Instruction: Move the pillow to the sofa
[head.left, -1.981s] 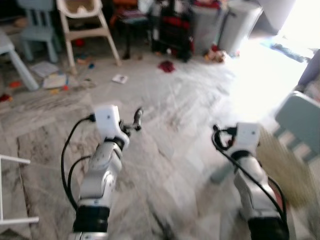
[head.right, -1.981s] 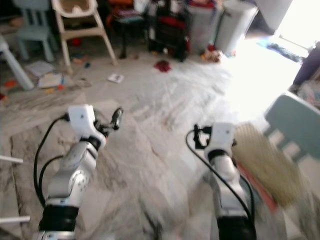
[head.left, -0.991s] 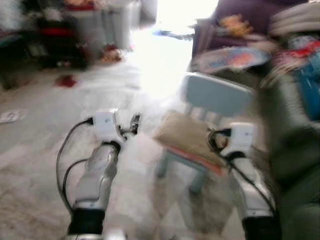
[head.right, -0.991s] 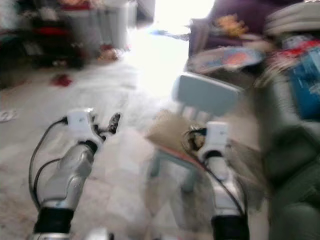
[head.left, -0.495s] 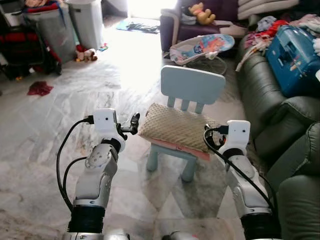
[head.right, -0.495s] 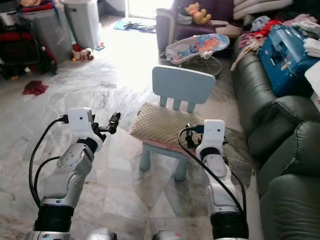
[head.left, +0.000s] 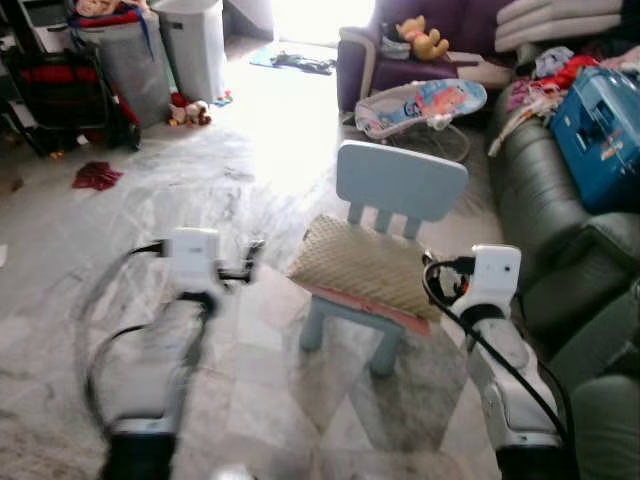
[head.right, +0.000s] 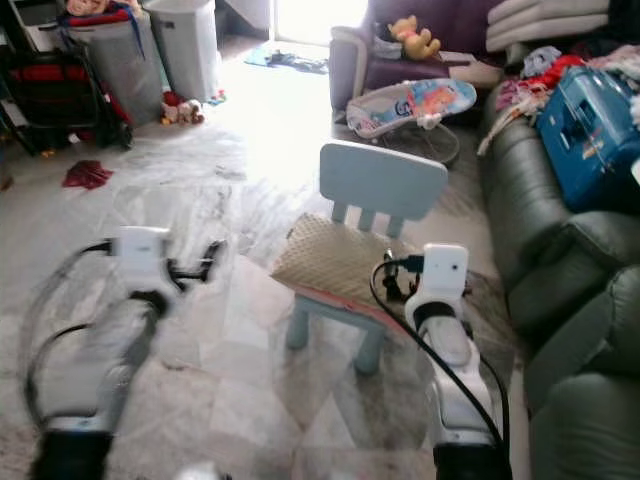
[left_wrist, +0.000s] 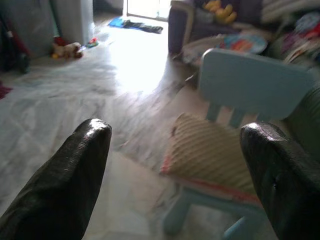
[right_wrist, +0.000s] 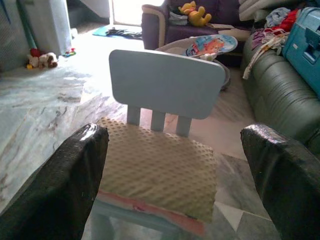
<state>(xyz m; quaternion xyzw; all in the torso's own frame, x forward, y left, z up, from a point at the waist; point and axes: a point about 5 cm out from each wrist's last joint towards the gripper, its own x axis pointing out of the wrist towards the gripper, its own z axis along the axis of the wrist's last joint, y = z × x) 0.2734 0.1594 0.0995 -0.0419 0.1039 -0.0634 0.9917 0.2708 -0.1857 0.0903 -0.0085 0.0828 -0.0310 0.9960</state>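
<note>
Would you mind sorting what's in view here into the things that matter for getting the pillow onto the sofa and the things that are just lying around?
For the job:
- beige pillow, lying on the small blue chair
- green sofa
- left gripper and right gripper, both open

Lying about:
- baby bouncer
- blue case
- yellow plush toy
- grey bins
- red cloth

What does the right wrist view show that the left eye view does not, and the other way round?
The right wrist view shows the pillow's dotted top close up, with the right gripper's fingers spread wide either side of it.

The left eye view takes in both arms, the blurred left gripper, a grey bin and a red cloth on the floor.

Both show the pillow lying on the pale blue chair, the dark green sofa beside it, the baby bouncer and the yellow soft toy.
</note>
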